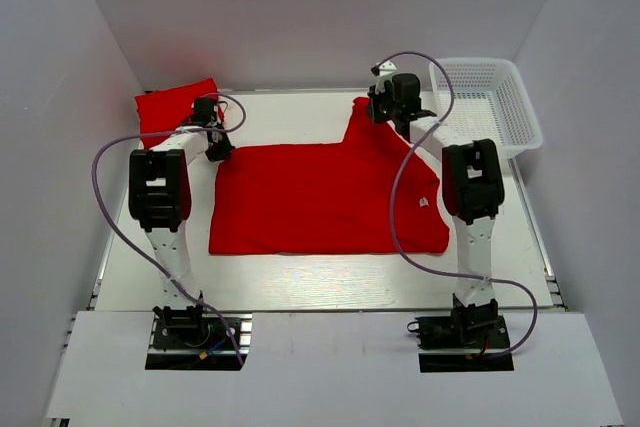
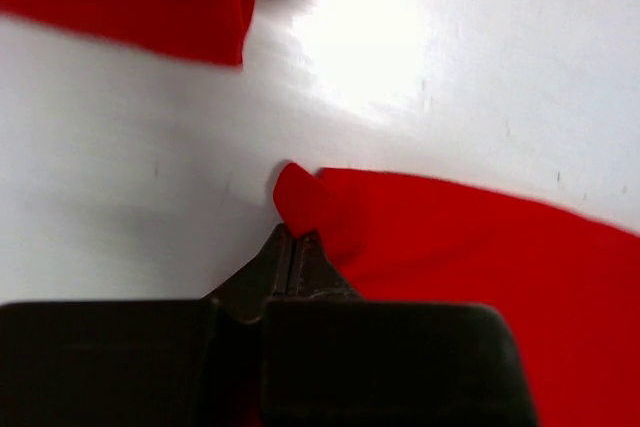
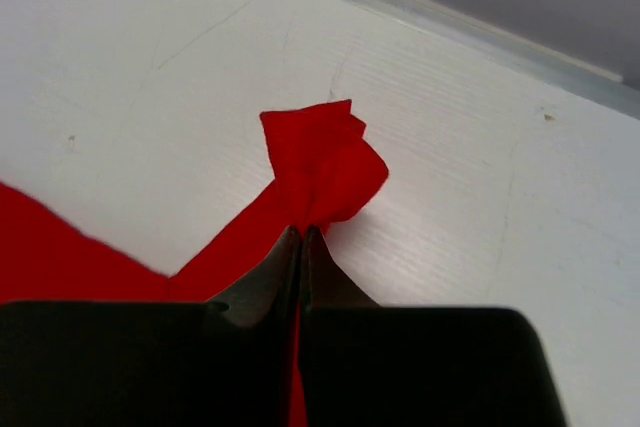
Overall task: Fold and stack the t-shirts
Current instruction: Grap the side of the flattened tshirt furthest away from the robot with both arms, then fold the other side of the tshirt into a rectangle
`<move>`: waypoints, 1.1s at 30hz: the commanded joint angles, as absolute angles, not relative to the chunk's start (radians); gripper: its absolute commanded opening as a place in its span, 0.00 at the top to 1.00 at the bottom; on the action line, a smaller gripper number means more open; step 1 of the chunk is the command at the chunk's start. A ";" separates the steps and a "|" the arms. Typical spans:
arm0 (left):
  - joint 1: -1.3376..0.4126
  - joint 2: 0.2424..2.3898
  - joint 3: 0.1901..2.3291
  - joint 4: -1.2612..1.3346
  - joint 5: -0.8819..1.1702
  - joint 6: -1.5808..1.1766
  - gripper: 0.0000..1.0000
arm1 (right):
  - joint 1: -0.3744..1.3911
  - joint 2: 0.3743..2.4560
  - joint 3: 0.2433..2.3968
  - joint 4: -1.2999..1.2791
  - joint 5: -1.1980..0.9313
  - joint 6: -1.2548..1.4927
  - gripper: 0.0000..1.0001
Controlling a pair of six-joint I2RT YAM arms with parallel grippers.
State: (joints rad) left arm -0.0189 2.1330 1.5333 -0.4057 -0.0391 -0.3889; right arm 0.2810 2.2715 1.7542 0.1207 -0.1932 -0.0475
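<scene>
A red t-shirt (image 1: 325, 197) lies spread flat in the middle of the table, with a small white label near its right edge. My left gripper (image 1: 216, 150) is shut on the shirt's far left corner (image 2: 300, 197). My right gripper (image 1: 385, 107) is shut on a far right corner of the same shirt (image 3: 325, 162), which is bunched at the fingertips. A second red t-shirt (image 1: 172, 107) lies folded at the far left corner of the table; its edge shows in the left wrist view (image 2: 130, 7).
A white plastic mesh basket (image 1: 490, 107) stands at the far right of the table. White walls enclose the table on three sides. Purple cables loop from both arms.
</scene>
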 commanded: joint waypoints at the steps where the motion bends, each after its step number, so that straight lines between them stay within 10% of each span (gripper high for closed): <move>1: -0.032 1.993 1.462 -0.344 0.018 -0.376 1.00 | 0.275 2.067 1.619 0.271 -0.186 -0.066 1.00; 17: -0.032 1.700 1.144 -0.290 -0.031 -0.396 1.00 | 0.275 1.409 0.870 0.298 -0.034 0.023 1.00; 33: -0.020 1.582 1.060 -0.299 -0.193 -0.453 1.00 | 0.282 1.091 0.675 0.086 -0.041 0.051 1.00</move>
State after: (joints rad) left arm -0.0273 1.6306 1.0374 -0.3031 -0.1436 -0.4442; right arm 0.2817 1.1278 0.6865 0.1299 -0.0307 0.0383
